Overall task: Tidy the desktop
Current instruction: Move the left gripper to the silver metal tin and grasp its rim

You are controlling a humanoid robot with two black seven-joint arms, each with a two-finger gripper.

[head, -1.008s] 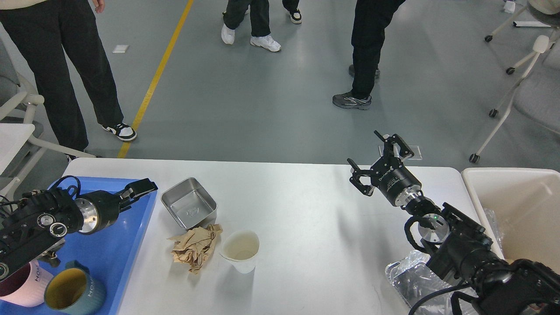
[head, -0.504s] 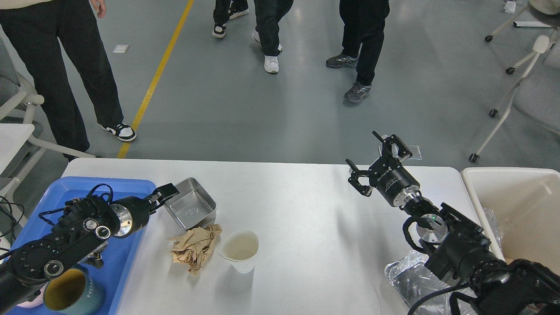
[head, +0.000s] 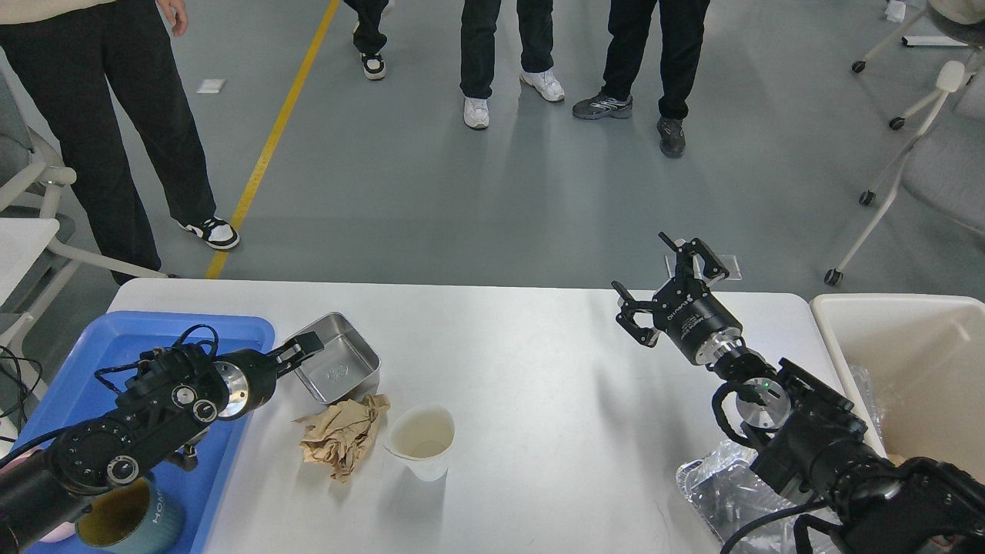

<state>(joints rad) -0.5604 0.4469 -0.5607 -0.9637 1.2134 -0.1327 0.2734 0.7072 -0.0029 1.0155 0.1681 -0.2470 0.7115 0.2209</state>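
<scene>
The white desktop point(head: 539, 385) fills the lower part of the head view. On its left stand a square steel pan point(head: 338, 360), a crumpled brown paper ball point(head: 342, 435) and a white paper cup point(head: 422, 440). My left gripper point(head: 302, 350) reaches from over the blue tray to the pan's left rim; its dark fingers cannot be told apart. My right gripper point(head: 666, 283) is open and empty, held above the desktop's far right part.
A blue tray point(head: 115, 335) at the left holds a teal mug point(head: 115, 523). A beige bin point(head: 900, 308) stands at the right edge. Crinkled clear plastic point(head: 719, 492) lies under my right arm. People stand on the floor beyond the table.
My left gripper has moved right from over the blue tray to the steel pan's left rim. My right gripper has barely moved. The people behind have walked about.
</scene>
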